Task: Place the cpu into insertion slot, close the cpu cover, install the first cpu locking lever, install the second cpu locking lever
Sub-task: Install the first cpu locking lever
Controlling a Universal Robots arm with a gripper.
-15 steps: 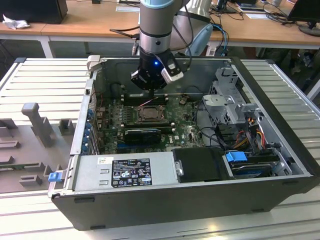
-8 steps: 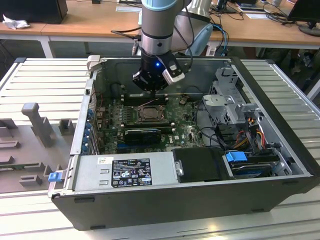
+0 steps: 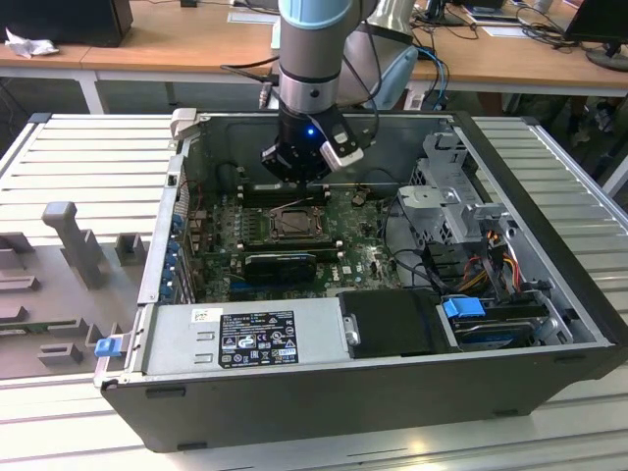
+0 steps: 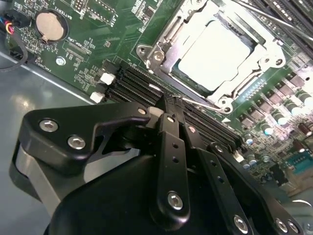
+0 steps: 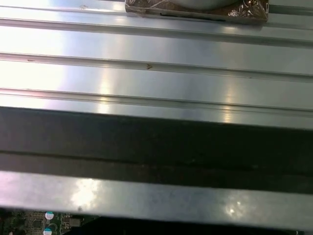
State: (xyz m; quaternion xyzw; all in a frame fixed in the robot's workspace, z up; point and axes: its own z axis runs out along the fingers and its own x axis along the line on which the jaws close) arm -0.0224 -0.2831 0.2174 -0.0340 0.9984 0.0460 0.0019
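**Open tower case with the arm's gripper above the processor socket**

Nearest the exterior camera, a grey power-supply housing (image 3: 245,339) spans the front of the open computer case (image 3: 549,245); it carries a black label and a small white one, both too small to read. Beside it, toward the exterior view's right, sit a black drive box (image 3: 392,322) and a blue-tabbed drive (image 3: 466,309) with bundled coloured wires (image 3: 491,257). A long black finned card (image 3: 280,265) lies across the green motherboard (image 3: 363,257), just in front of the socket. The case rests on a ribbed aluminium table (image 3: 78,157), where a grey fixture (image 3: 74,240) stands at the exterior view's left; wooden desks (image 3: 196,39) run along the back.

On the board, the cpu (image 4: 212,56) sits in the insertion slot (image 3: 294,224), its pale metal top showing through the window of the cpu cover (image 4: 168,51), which lies flat over it. A thin lever wire (image 4: 200,103) runs along the socket edge nearest the gripper. In the second wrist view, black memory slots (image 4: 139,83) lie between socket and gripper, and a coin cell (image 4: 50,26) sits farther off.

The gripper (image 4: 173,110) hangs beyond the socket's far edge in the exterior view, its black fingers (image 4: 171,147) drawn together with no gap and nothing visibly between them. Its tips are just beside the lever wire; contact cannot be told. The first wrist view shows the table's ribs and the case's dark wall (image 5: 156,152).
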